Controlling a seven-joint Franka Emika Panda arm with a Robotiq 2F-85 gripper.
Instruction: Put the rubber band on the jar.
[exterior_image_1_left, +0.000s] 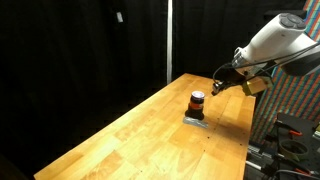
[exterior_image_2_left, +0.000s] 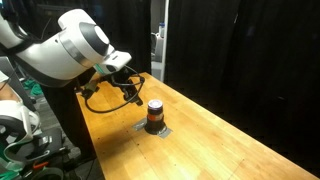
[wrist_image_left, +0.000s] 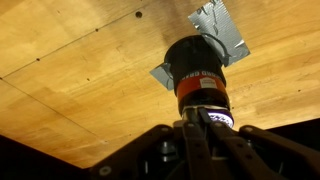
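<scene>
The light wooden table (exterior_image_1_left: 120, 130) carried a dark upright jar (wrist_image_left: 225, 30), standing just ahead of the fingers (wrist_image_left: 150, 150). Bare planks spread to either side of the fingers.

The arm (exterior_image_2_left: 72, 45) wears smooth, rounded white shells with darker seams at the joints. A black cable (exterior_image_2_left: 100, 106) loops beneath it. The tool (exterior_image_1_left: 221, 84) looks black, possibly tan-backed.
</scene>
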